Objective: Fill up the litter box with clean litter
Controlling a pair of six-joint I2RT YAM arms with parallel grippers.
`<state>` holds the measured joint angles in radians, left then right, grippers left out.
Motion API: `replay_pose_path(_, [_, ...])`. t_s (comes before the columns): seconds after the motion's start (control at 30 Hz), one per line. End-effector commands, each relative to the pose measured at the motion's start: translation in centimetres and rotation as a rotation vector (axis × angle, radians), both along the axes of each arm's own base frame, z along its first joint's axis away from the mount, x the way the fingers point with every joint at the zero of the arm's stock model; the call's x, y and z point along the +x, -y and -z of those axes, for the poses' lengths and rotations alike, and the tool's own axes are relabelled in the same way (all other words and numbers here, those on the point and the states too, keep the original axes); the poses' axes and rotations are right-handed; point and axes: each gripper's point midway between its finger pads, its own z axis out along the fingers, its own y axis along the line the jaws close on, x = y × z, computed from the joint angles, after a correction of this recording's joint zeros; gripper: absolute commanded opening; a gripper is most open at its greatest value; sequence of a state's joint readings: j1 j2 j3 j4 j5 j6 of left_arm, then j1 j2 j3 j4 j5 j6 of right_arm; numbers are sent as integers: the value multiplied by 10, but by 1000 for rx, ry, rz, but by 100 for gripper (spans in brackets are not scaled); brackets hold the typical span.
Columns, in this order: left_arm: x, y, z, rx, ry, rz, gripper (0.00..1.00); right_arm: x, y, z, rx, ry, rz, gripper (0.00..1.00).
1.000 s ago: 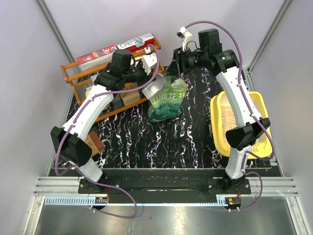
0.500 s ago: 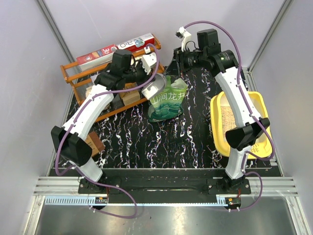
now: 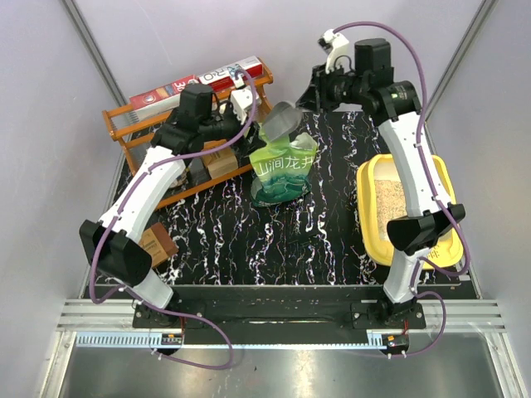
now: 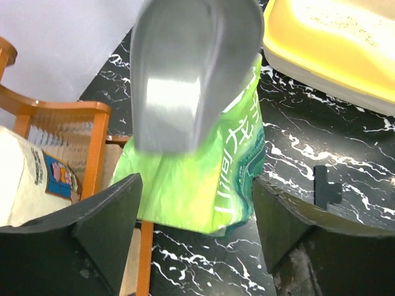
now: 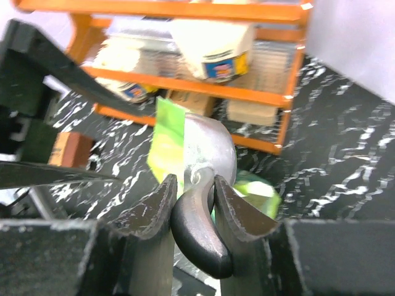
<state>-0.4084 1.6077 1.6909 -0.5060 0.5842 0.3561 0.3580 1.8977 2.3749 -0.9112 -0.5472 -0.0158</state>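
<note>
While pinching the grey scoop point(image 5: 207, 154) by its handle, holds the right gripper point(image 5: 192, 185) at 12 o'clock over the black marbled table point(image 3: 249, 240). Shows the scoop bowl raised just above the top of the green litter pouch point(image 3: 284, 170); contents not discernible. Spreads the left gripper point(image 4: 196, 188) wide at 10 o'clock of the pouch, gripping nothing. Places the yellow litter box point(image 3: 365, 207) at 3 o'clock, apart from the pouch, with pale clean litter point(image 3: 388, 199) on its floor. Sets the orange wire rack point(image 3: 166, 124) at 10 o'clock, cartons on it.
</note>
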Motion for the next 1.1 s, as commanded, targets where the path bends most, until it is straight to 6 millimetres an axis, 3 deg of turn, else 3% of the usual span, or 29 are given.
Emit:
replay_pose_path(0.0, [-20, -8, -22, -63, 34, 40, 77, 4, 44, -85, 25, 293, 150, 0])
replay_pose_path(0.2, [-3, -7, -13, -31, 52, 18, 80, 9, 70, -82, 9, 274, 209, 0])
replay_pose_path(0.23, [2, -5, -4, -21, 31, 21, 80, 7, 74, -81, 5, 266, 215, 0])
replay_pose_path(0.33, [18, 2, -5, -19, 36, 22, 81, 7, 82, -81, -8, 269, 240, 0])
replay_pose_path(0.5, [36, 17, -2, -6, 26, 88, 82, -3, 84, -77, -55, 309, 177, 0])
replay_pose_path(0.73, [48, 21, 32, 65, -72, 80, 77, -16, 89, -72, -73, 268, 179, 0])
replay_pose_path(0.83, [49, 20, 31, 73, -58, 80, 65, -24, 87, -66, -96, 243, 144, 0])
replay_pose_path(0.97, [39, 22, 29, 75, -61, 123, 41, -30, 80, -52, -109, 182, 76, 0])
replay_pose_path(1.07, [23, 27, 24, 49, -84, 194, 16, -28, 81, -45, -137, 184, 57, 0])
